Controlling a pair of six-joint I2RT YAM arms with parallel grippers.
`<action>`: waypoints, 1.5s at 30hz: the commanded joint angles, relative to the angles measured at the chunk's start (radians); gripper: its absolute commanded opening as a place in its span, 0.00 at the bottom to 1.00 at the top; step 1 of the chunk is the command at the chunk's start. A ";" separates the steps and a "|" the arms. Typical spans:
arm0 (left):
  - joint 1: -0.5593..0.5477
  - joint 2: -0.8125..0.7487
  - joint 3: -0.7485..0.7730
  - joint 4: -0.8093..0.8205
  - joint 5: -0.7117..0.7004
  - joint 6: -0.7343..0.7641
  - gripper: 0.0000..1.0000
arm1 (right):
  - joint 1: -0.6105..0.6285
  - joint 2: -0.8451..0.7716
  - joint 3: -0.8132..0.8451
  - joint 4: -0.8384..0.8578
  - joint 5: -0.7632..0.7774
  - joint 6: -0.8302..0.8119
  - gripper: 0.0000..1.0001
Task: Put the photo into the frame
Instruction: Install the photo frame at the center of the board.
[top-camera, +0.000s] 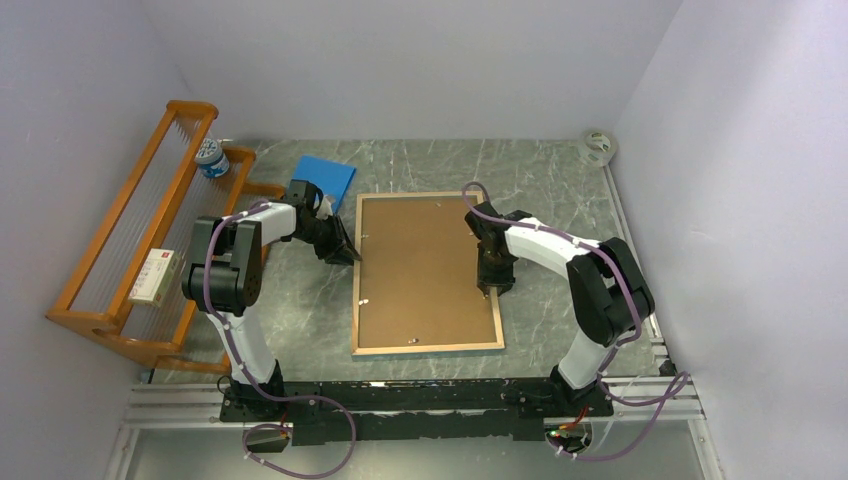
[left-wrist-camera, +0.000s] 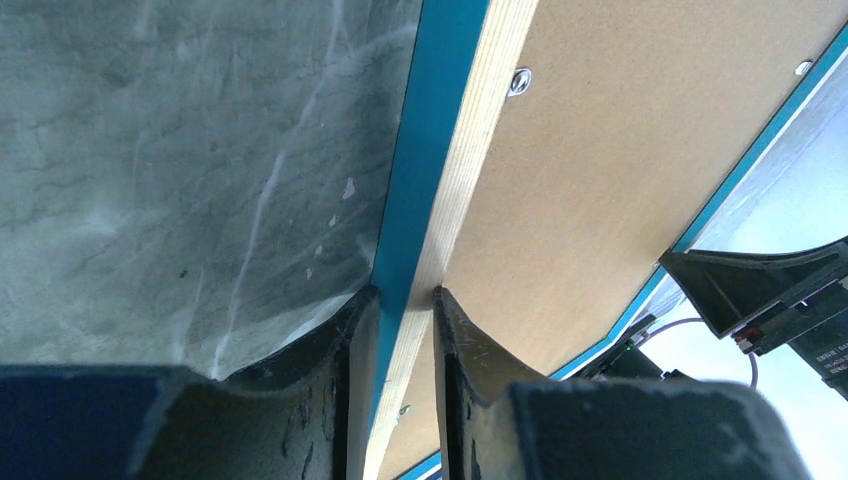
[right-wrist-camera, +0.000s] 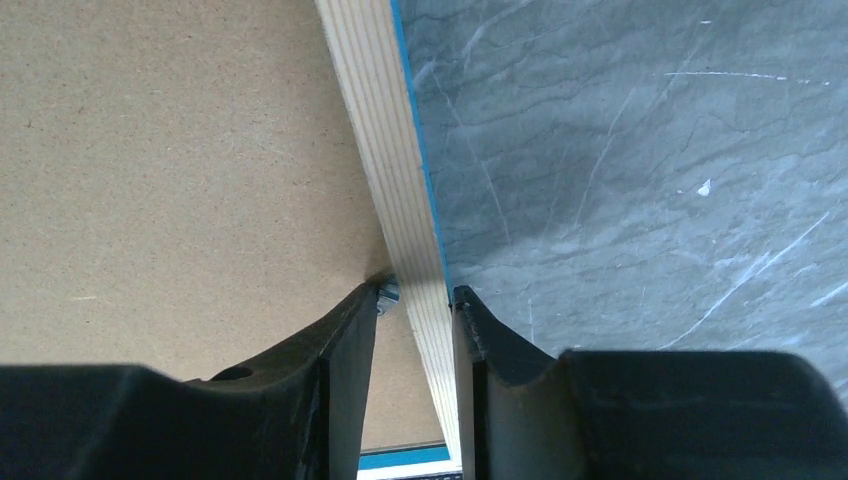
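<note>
Well, nearest me the frame (top-camera: 428, 348) lies back-up on the middle of the table (top-camera: 300, 320), its brown backing board (top-camera: 425, 265) showing. My left gripper (left-wrist-camera: 405, 292) pinches its left rail. My right gripper (right-wrist-camera: 415, 290) straddles the right rail, but I cannot tell whether it bites. Beyond lies a blue pad (top-camera: 325, 180).

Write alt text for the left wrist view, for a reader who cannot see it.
The left gripper pinches a rail of the frame between its two dark fingers; the rail is turquoise on its outer side and light wood on its back. The brown backing board with small metal tabs fills the right, grey marbled table the left.
</note>
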 joint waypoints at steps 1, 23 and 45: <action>-0.005 0.009 0.007 -0.045 -0.046 0.028 0.30 | -0.009 -0.016 -0.029 0.007 0.004 0.010 0.34; -0.005 0.012 0.009 -0.045 -0.046 0.028 0.30 | -0.035 -0.039 -0.030 0.025 -0.008 0.060 0.47; -0.005 0.017 0.007 -0.040 -0.044 0.026 0.30 | -0.041 -0.015 0.010 -0.049 -0.052 0.064 0.13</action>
